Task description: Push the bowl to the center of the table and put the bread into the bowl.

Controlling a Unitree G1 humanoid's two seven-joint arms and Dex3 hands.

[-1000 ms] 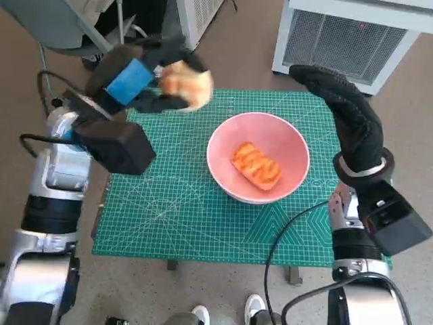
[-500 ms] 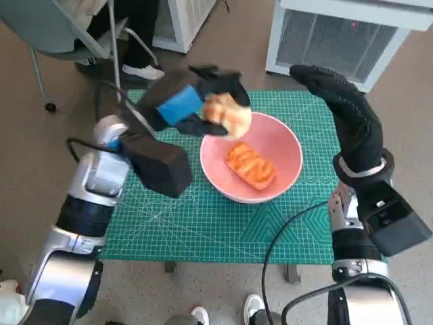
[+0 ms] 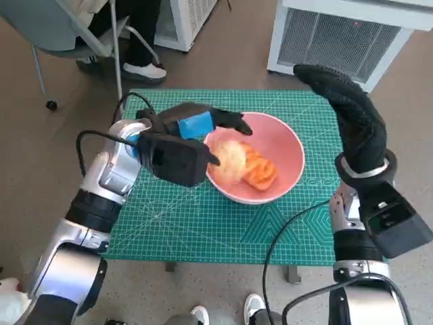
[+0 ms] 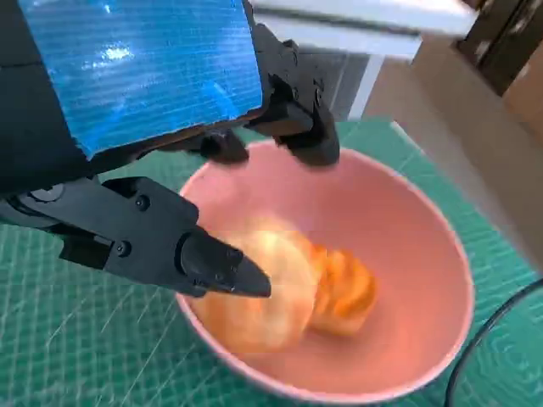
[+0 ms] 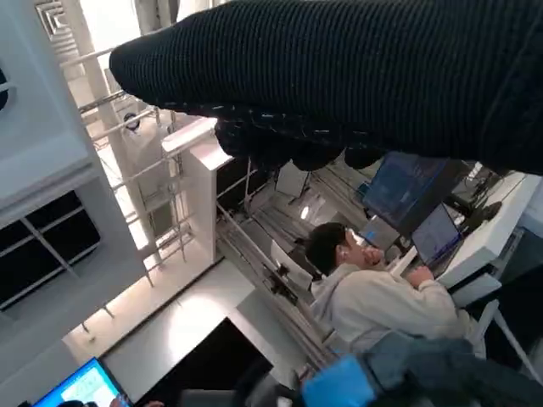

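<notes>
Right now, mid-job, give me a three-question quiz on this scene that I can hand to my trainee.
1. True or false: the pink bowl holds two pieces of bread.
2. Multiple choice: where is the left hand? A) flat on the green mat B) over the bowl's rim, fingers spread C) off the table, by the chair
3. Fill in: the right hand holds ____.

Key
1. True: a pale round bun lies beside an orange glazed pastry.
2. B; the left wrist view shows the fingers apart above the bun, though it blurs whether they touch it.
3. Nothing: it is raised beside the bowl, fingers extended.
</notes>
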